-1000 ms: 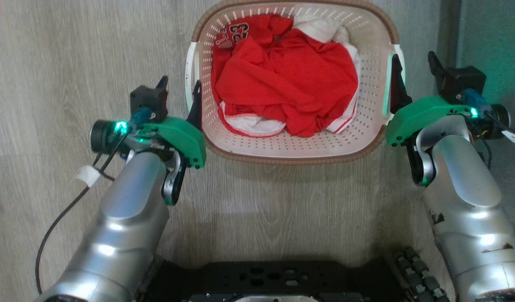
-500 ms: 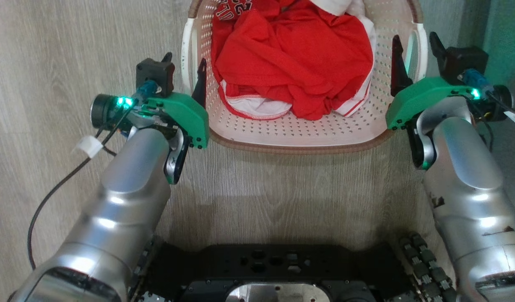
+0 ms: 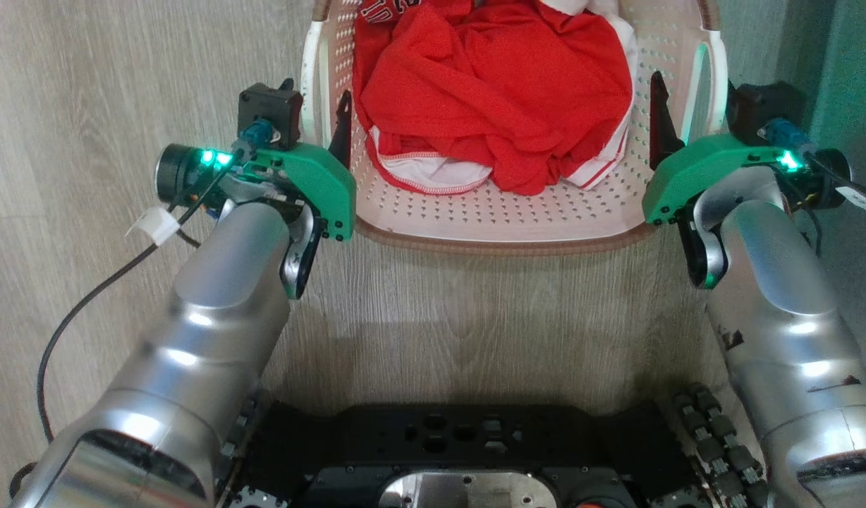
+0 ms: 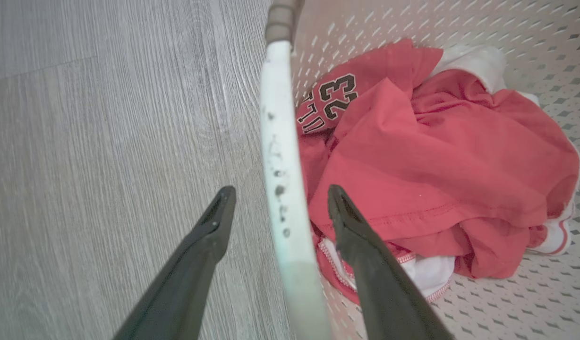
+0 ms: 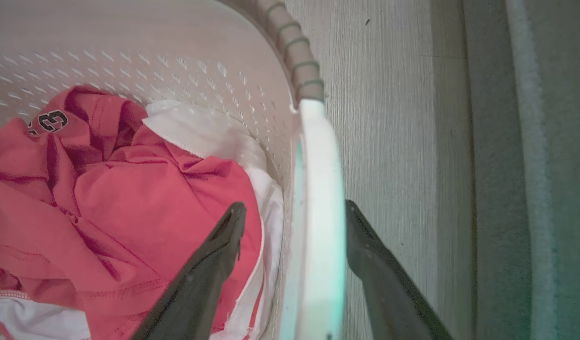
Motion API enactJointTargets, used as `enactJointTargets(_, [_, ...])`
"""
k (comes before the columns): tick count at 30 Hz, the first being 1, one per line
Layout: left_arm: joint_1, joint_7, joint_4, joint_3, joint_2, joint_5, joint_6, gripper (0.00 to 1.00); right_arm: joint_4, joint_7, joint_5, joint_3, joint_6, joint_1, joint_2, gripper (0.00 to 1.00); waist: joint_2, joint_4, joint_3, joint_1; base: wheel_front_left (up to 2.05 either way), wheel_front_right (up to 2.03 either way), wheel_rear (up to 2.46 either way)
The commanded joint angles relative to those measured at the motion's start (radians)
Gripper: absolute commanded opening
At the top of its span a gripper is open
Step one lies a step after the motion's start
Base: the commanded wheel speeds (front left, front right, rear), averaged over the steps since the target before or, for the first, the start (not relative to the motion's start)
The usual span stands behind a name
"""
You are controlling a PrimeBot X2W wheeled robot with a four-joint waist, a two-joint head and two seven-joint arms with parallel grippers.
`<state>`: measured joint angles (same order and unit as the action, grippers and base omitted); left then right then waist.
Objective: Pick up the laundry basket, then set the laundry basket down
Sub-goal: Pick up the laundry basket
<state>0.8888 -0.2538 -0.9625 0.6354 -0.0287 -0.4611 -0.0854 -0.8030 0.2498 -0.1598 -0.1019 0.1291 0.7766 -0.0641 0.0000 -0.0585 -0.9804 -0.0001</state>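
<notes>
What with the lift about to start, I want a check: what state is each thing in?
laundry basket: upright on the floor, loaded, ungripped.
red shirt: crumpled inside the basket.
left gripper: jaws open, straddling the left handle.
right gripper: jaws open, straddling the right handle.

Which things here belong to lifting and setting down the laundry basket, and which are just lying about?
For the job: laundry basket; left tool, open astride the left handle; right tool, open astride the right handle.
Just lying about: red jersey and white garment in the basket; black cable.
</notes>
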Motion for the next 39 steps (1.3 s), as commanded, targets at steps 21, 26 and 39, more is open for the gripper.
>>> enactJointTargets(21, [-0.002, -0.008, -0.031, 0.09, -0.022, -0.079, -0.021, 0.0, -0.063, 0.012, -0.031, -0.037, 0.002, 0.003, 0.014, 0.0, 0.0, 0.001, 0.017, 0.0001, 0.0, 0.0, 0.0])
enactJointTargets(26, [-0.025, -0.008, -0.035, 0.106, -0.022, -0.107, -0.027, 0.0, -0.086, 0.012, -0.048, -0.054, 0.002, 0.001, 0.014, 0.0, 0.0, 0.0, 0.052, 0.0001, 0.0, 0.0, 0.0])
enactJointTargets(39, [-0.128, -0.008, -0.085, 0.154, -0.022, -0.19, -0.021, 0.0, -0.224, 0.012, -0.125, -0.154, 0.002, -0.032, 0.014, 0.0, 0.0, 0.0, 0.248, 0.0001, 0.0, 0.0, 0.0])
